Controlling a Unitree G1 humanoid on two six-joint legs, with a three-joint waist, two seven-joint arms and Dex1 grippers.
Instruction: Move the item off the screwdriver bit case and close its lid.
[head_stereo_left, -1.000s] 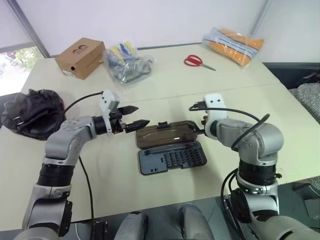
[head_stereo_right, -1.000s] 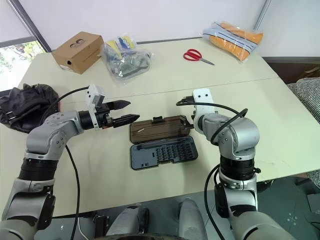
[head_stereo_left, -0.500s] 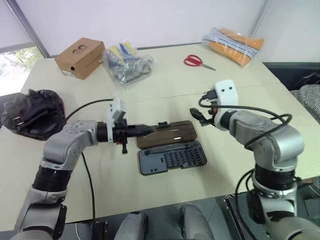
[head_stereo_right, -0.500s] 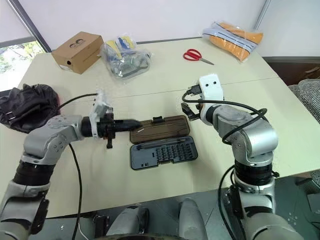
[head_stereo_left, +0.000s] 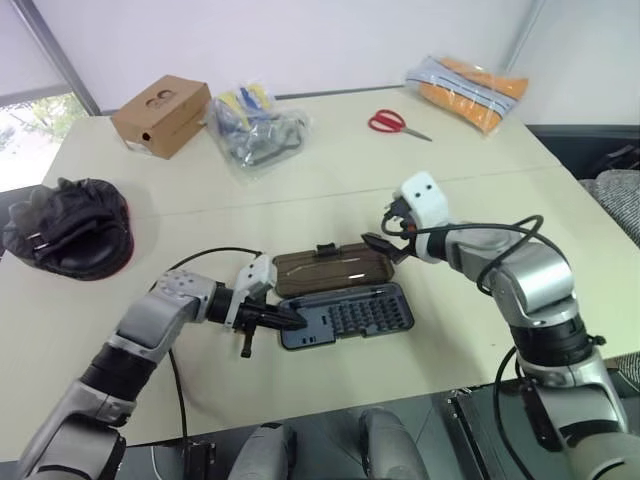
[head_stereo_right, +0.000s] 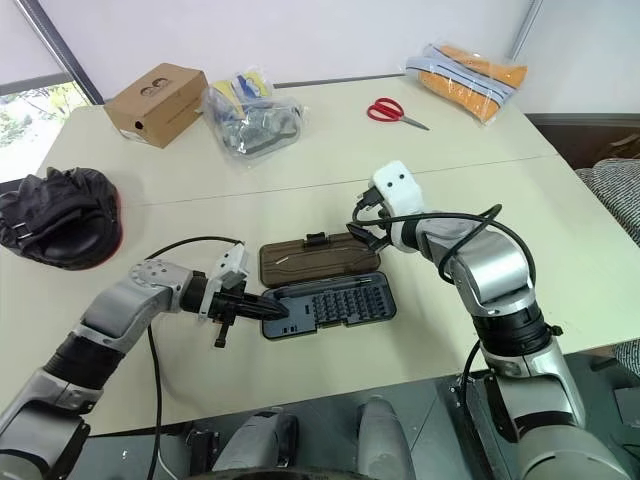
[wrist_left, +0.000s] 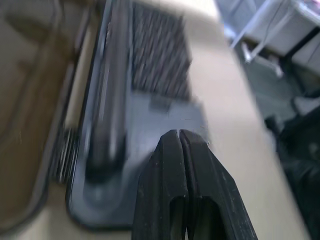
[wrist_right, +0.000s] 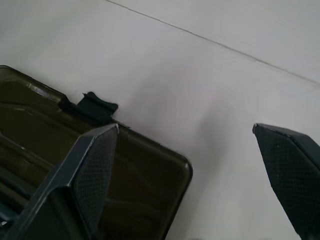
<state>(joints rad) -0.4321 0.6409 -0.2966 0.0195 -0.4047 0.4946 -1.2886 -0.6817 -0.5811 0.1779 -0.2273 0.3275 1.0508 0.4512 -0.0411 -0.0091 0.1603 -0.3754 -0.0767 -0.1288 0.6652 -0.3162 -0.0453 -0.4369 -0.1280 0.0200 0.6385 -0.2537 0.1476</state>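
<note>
**K:** Left gripper (head_stereo_right: 278, 311) status? Fingers are seen pressed together, nothing between them, tips over the left end of the screwdriver bit case (head_stereo_right: 325, 303).

**M:** Confirmed from the left wrist view: fingertips (wrist_left: 179, 150) clenched, grey tray just beyond them. Right gripper (wrist_right: 187, 165) is spread wide, empty, held at the far right corner of the lid (head_stereo_right: 320, 256).

**K:** Lid state?

**M:** Laid flat open on the table (head_stereo_right: 300, 170), on the far side of the tray from the left gripper. Its black latch (wrist_right: 94, 106) is seen close to the right gripper's finger.

**K:** Mitt?

**M:** Black padded mitt (head_stereo_right: 55, 217) is located well apart from both grippers, far out past the left arm at the table edge. Case is uncovered.
</note>
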